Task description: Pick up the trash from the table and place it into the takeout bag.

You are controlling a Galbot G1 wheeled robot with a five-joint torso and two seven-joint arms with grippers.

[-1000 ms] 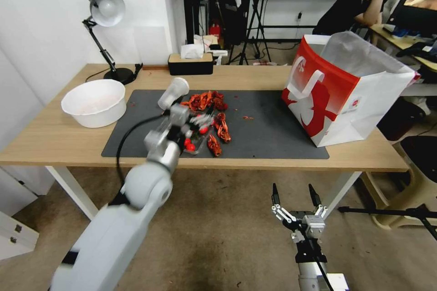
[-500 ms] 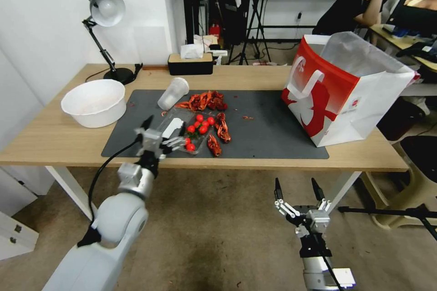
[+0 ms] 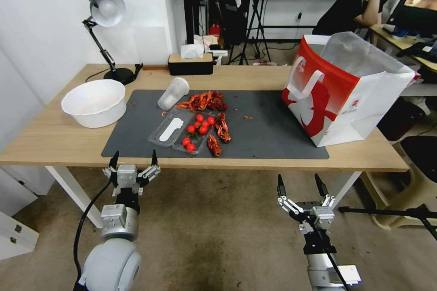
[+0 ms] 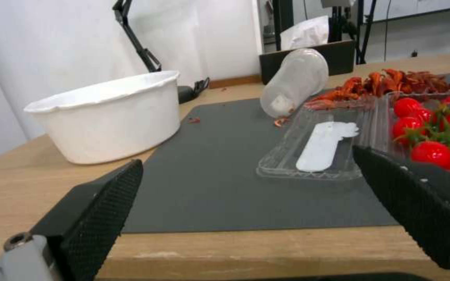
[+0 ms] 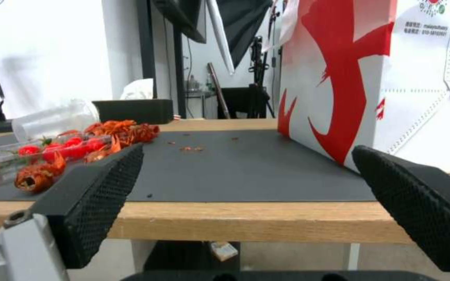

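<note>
The trash lies on the table's (image 3: 54,138) dark grey mat (image 3: 268,134). It includes a translucent plastic cup (image 3: 173,93) on its side, a heap of red shells (image 3: 205,100), and a clear plastic tray (image 3: 172,131) holding small red tomatoes (image 3: 196,128). A white bowl (image 3: 93,102) stands on the wood at the left. The red and white takeout bag (image 3: 346,86) stands open at the table's right end. My left gripper (image 3: 134,154) hangs open and empty just in front of the front edge, facing the tray (image 4: 318,152). My right gripper (image 3: 298,177) is open and empty, facing the bag (image 5: 365,78).
A desk lamp (image 3: 104,9) and a black tissue box (image 3: 190,63) stand at the table's back edge. Loose shell crumbs (image 3: 247,117) dot the middle of the mat. Bare mat lies between the shells and the bag.
My left arm has drawn back from over the tray and dropped to just in front of the table's front edge, empty. The right gripper has risen slightly. Nothing on the table has moved.
</note>
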